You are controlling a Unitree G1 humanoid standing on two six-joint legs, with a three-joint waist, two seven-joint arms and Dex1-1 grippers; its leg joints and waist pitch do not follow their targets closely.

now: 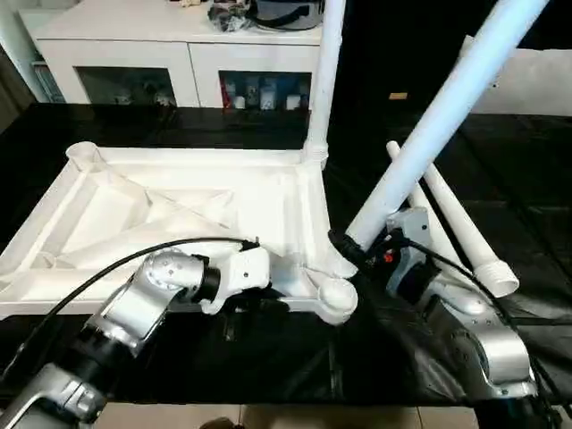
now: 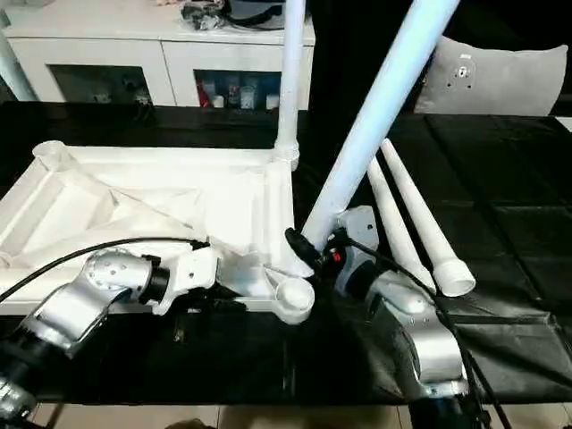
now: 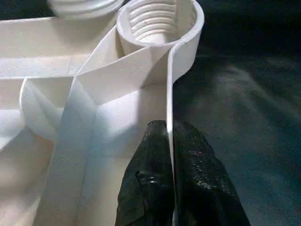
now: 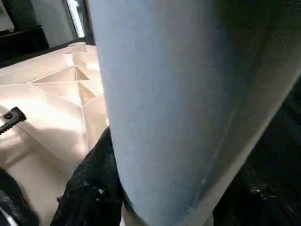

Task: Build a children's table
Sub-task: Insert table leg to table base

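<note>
Head view: tabletop (image 1: 179, 206) upside down on black counter (image 1: 527, 223), one leg (image 1: 323, 71) upright in far right socket, two loose legs (image 1: 456, 223) right. Left wrist: left gripper (image 3: 170, 141) jaws clenched on tabletop's near rim (image 3: 170, 84) beside near right socket (image 3: 160, 21). Right wrist: right gripper (image 1: 357, 246) jaws closed, grasping tilted leg (image 4: 178, 94).

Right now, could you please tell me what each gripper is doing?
Left gripper: shut on the rim of the white plastic ribbed tabletop.
Right gripper: shut on a tilted long white tube leg.
</note>
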